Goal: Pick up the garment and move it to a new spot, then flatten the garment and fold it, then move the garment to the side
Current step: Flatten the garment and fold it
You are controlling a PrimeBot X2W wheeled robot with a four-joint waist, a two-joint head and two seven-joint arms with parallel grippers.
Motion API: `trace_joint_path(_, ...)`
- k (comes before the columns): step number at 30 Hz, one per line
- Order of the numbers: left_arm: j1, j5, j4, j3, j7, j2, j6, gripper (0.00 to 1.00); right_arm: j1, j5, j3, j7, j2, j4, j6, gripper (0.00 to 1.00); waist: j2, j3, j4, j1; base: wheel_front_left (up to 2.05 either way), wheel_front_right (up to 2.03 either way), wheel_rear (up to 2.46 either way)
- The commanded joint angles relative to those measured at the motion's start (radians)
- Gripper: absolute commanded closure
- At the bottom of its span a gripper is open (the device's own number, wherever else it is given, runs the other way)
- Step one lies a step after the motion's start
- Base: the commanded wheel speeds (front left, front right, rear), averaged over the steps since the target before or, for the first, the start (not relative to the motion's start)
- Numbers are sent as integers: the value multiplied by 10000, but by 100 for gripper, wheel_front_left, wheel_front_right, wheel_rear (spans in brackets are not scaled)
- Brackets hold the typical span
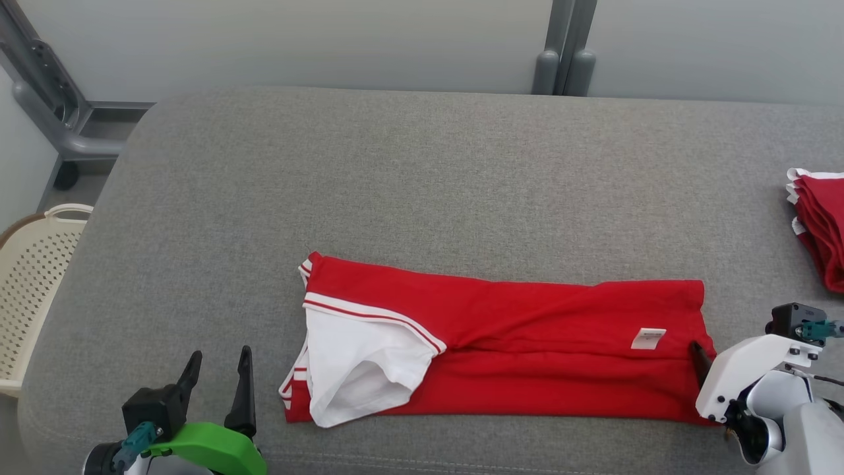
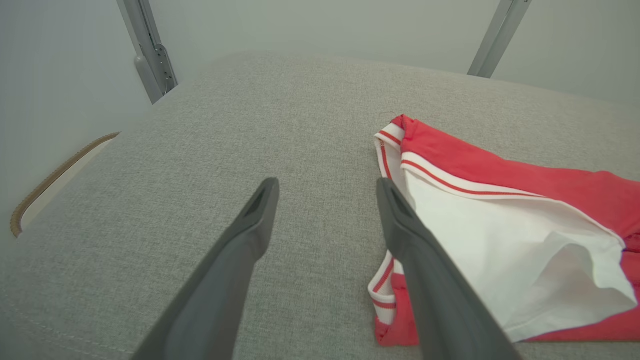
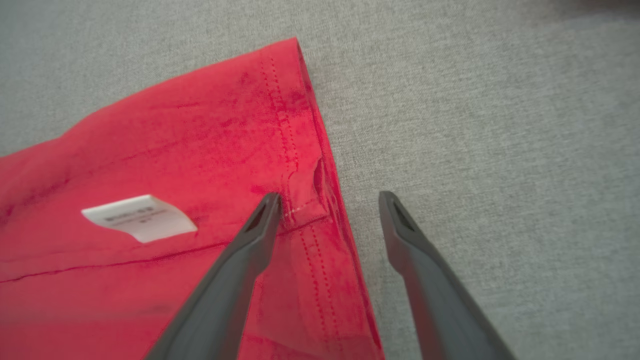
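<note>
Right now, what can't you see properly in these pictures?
Label words: blurred in the right wrist view, too small in the head view.
Red pile: cut off by the head view's right edge.
Basket: cut off by the head view's left edge.
Shirt, near right corner: head view, the right arm covers it.

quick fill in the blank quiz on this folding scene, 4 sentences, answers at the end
1. The folded garment lying on the grey padded surface is mainly ____ in colour.
2. The right gripper has its jaws ____, one finger over the garment's hem and one over bare surface.
3. The small label on the garment is ____.
4. The perforated basket stands on the robot's ____ side.

Missing words: red; open; white; left
</note>
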Motion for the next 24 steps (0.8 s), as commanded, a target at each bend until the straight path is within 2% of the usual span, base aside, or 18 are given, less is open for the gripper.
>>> trace_joint_path(1,-120,-33,6,7,-70,-14,0,0,93,-35,-39,56,-38,-144,-2,0,0,14,-17,0,0,0,0)
trace_joint_path(14,-385,-115,75,-55,-19,-48,-86,0,-252,-58,63,916,-33,-140,-1,0,0,420,-14,0,0,0,0)
trace_joint_path(15,-424,-125,90,-61,-20,-56,-96,0,-295,-42,78,1014,-32,-56,-2,6,0,448,0,0,0,0,0)
trace_joint_path(16,-452,-134,107,-64,-23,-60,-97,0,-354,18,93,1082,-32,18,-1,25,0,469,13,0,0,0,0)
trace_joint_path(18,-474,-136,149,-73,-24,-64,-126,0,-420,-30,76,1274,-19,176,-2,73,0,500,33,0,0,0,0)
trace_joint_path(20,-491,-187,208,-99,-26,-90,-152,0,-475,-30,110,1473,-24,318,-8,100,0,496,62,0,0,0,0)
trace_joint_path(24,-488,-208,293,-99,-31,-86,-188,0,-668,-160,-157,1288,-51,199,-11,100,0,458,52,0,0,0,0)
